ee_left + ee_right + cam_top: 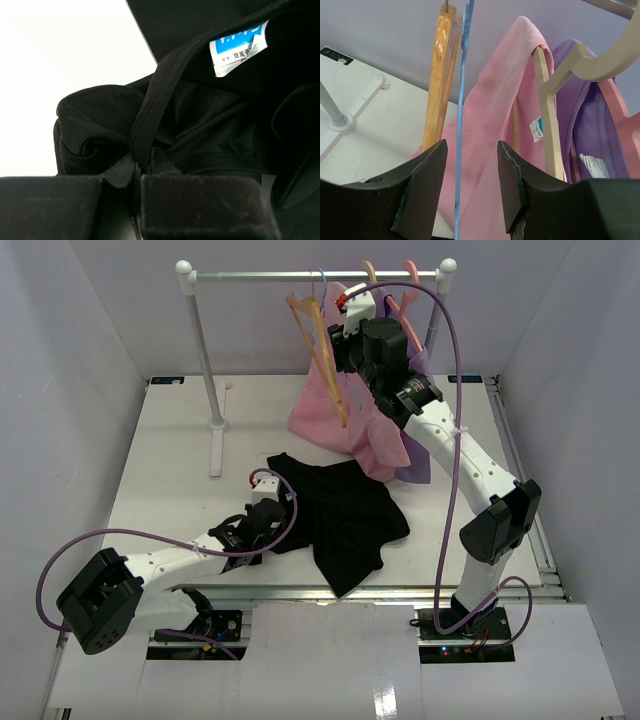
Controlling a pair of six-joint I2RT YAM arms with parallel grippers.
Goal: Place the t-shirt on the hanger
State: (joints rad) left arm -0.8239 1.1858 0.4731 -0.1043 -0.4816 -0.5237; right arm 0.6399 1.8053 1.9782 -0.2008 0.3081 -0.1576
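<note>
The black t-shirt (340, 515) lies crumpled on the white table. My left gripper (272, 522) is low at its left edge and is shut on the ribbed neckband (150, 115); the light label (239, 46) shows just beyond. The thin light-blue hanger (460, 125) hangs on the rail (320, 276), its hook (319, 280) just visible in the top view. My right gripper (471, 185) is raised at the rail and open, with the blue hanger's edge between its fingers, nearer the left one, not clamped.
A tan-orange hanger (318, 345) hangs left of the blue one. A pink garment (345, 425) and a purple garment (418, 455) hang beside it on other hangers. The rack's post (205, 370) and foot stand at the table's back left.
</note>
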